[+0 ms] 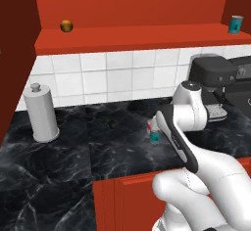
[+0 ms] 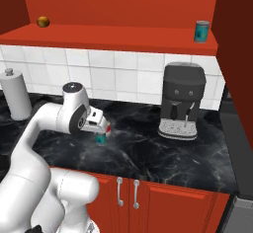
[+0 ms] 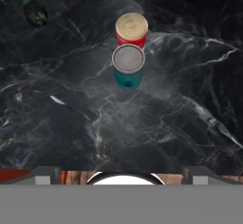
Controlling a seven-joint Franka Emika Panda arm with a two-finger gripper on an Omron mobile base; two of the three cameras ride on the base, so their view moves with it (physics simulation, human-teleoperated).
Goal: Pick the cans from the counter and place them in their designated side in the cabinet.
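So the pincer (image 2: 99, 131) is hanging wide open with nothing in it, pointing down at the counter (image 3: 171, 128). Right under it, straight ahead in the hand view, two cans stand upright on the black marble. The teal can (image 3: 128, 67) is the closer one. The red can (image 3: 132, 31) is just behind it, and I can't tell if they're touching or only really close. Neither is between the jaws.

Off to one side, further from the pincer than the cans, there's a small dark greenish thing (image 3: 34, 10) I can't make out. Way above the pincer, on the red cabinet (image 1: 122, 41) shelf, another teal can (image 2: 201, 31) stands at the right end and a golden ball (image 2: 43, 21) at the left end. Over on its right the coffee machine (image 2: 183, 101) stands on the counter, well apart.
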